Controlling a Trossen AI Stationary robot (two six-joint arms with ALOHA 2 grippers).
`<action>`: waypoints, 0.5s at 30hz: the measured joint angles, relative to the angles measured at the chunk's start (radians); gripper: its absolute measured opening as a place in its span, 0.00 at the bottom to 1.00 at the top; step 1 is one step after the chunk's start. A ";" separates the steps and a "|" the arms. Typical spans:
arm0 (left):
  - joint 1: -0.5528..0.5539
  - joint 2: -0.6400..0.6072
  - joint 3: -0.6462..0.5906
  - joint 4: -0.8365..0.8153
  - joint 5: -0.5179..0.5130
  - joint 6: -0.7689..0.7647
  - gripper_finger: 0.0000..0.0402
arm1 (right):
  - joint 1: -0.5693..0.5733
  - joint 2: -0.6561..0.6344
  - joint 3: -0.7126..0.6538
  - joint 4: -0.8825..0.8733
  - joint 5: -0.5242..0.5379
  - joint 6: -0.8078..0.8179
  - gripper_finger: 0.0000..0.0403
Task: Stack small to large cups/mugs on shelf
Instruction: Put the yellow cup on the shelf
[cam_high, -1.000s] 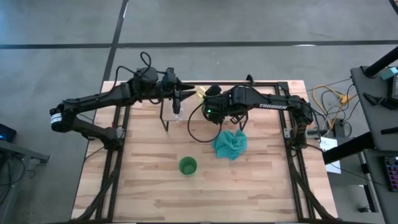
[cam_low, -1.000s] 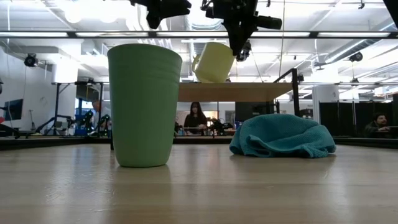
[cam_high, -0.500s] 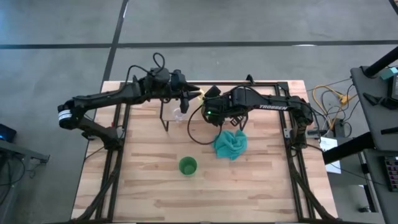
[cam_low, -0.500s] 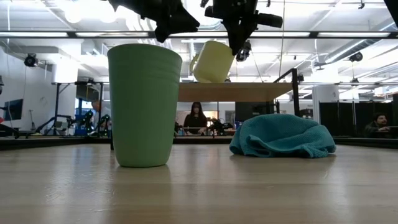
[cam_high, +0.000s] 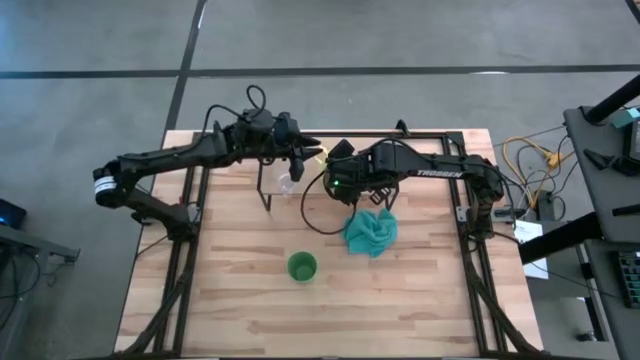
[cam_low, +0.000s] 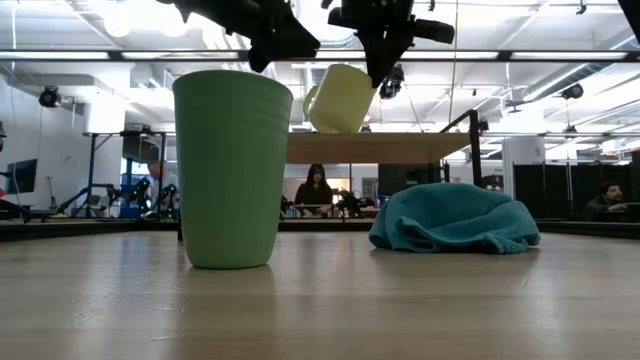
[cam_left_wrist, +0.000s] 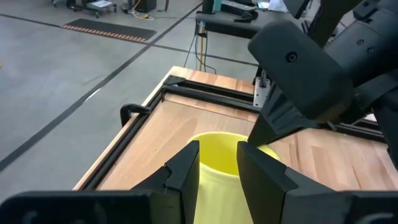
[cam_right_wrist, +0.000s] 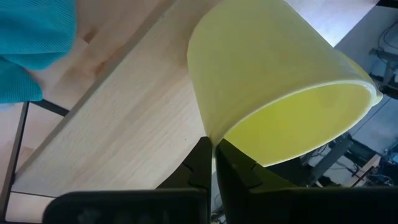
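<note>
1. While the shelf (cam_high: 300, 186) runs left to right at the table's far side, the green cup (cam_high: 302, 266) stands well apart on the near tabletop.
2. Above the shelf, the yellow mug (cam_low: 340, 99) hangs tilted, mouth toward the right.
3. Its rim is pinched by the right gripper (cam_right_wrist: 213, 163), fingers clamped together.
4. From the left, the left gripper (cam_left_wrist: 217, 169) reaches it, fingers slightly apart, straddling the rim's opposite side.

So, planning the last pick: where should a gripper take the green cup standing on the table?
The green cup stands upright and alone on the table, mouth up, with no handle. Probably best to come straight down from above and pinch one side of the rim, one finger inside, one outside. The teal cloth lies clear of it.
</note>
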 joint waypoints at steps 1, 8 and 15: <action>0.000 0.000 0.000 0.000 0.000 0.000 0.23 | 0.000 0.000 0.000 0.000 0.000 0.000 0.02; 0.002 0.008 0.001 0.014 0.000 -0.001 0.23 | 0.001 0.000 0.000 0.027 0.001 0.000 0.08; 0.003 0.043 0.002 0.025 0.005 -0.003 0.23 | 0.006 0.000 0.000 0.034 0.001 0.000 0.11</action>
